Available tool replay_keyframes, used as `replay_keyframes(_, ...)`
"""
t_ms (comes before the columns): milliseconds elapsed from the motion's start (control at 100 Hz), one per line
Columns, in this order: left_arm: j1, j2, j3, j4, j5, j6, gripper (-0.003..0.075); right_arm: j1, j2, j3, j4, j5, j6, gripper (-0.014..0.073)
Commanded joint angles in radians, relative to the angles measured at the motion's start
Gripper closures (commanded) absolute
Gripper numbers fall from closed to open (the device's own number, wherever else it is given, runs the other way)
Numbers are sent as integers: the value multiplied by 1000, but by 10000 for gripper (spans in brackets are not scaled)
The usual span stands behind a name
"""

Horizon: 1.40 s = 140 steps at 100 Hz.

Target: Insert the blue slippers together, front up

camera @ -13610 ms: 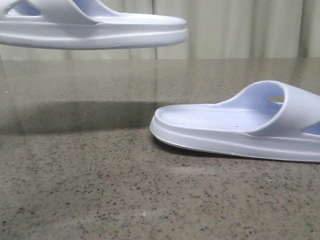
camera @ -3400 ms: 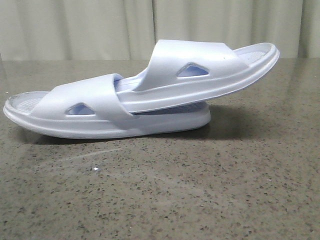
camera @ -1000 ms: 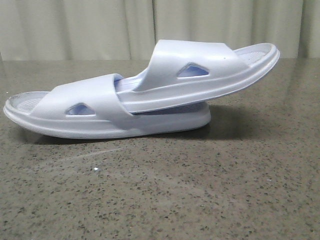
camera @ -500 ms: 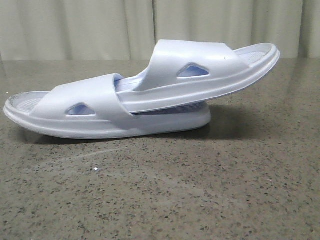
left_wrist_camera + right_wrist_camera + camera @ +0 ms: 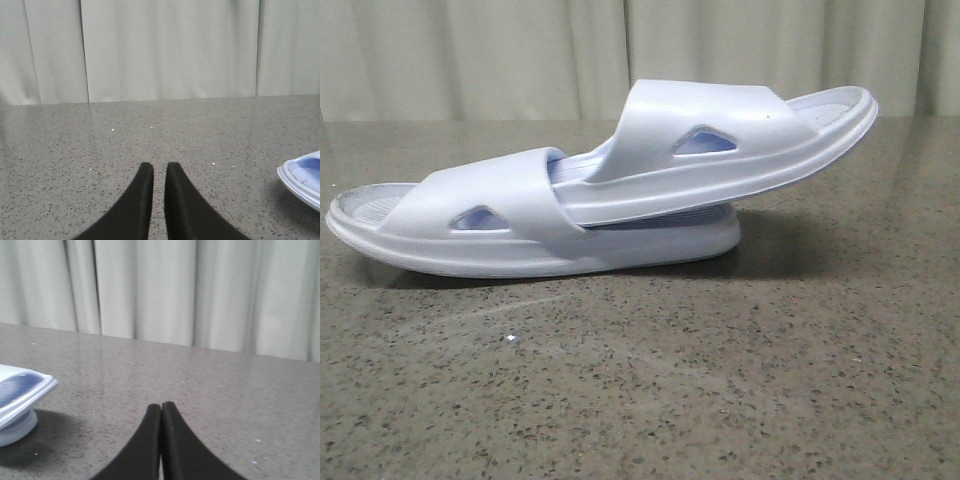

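Nested already: upper slipper [image 5: 720,140] pushed under the strap of the lower slipper [image 5: 500,225], both sole-down with straps up, long axes running side to side across the bench [image 5: 720,400]. Lower one flat on the stone; upper one tilted, one end tucked under that strap, the other end raised and overhanging on the right. Sitting well short of the far edge of the bench, roughly midway between its side edges.

Seen from the left wrist, only one end of the pair [image 5: 302,180], off to one side of the left gripper [image 5: 159,172] and well apart from it. Seen from the right wrist, the raised end [image 5: 20,390] likewise off to one side of the right gripper [image 5: 161,412], apart from it. No telling which arm is nearer.

Left fingers almost together, a thin slit between the tips, nothing between them. Right fingers pressed tip to tip, holding nothing. Neither touching foam.

Judged from this: insertion looks done, arms clear of the pair. Any further seating would call for a push along that side-to-side axis from the raised right end.
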Motion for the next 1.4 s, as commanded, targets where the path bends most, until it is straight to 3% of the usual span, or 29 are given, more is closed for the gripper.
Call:
replay_keyframes(0,-8,8,8,1,-81,-10,704,-21,13,42,36,-170,-7,701)
replay_keyframes(110,-8,8,8,1,-81,-10,704,-86,13,110,128,-202,-7,701)
replay_keyframes(270,-8,8,8,1,-81,-10,704,-145,-22,181,156,-226,-7,701)
replay_keyframes(710,-8,8,8,1,-81,-10,704,-145,-46,312,200,-384,-7,701)
replay_keyframes(1390,-8,8,8,1,-81,-10,704,-145,-46,312,202,-374,-7,701)
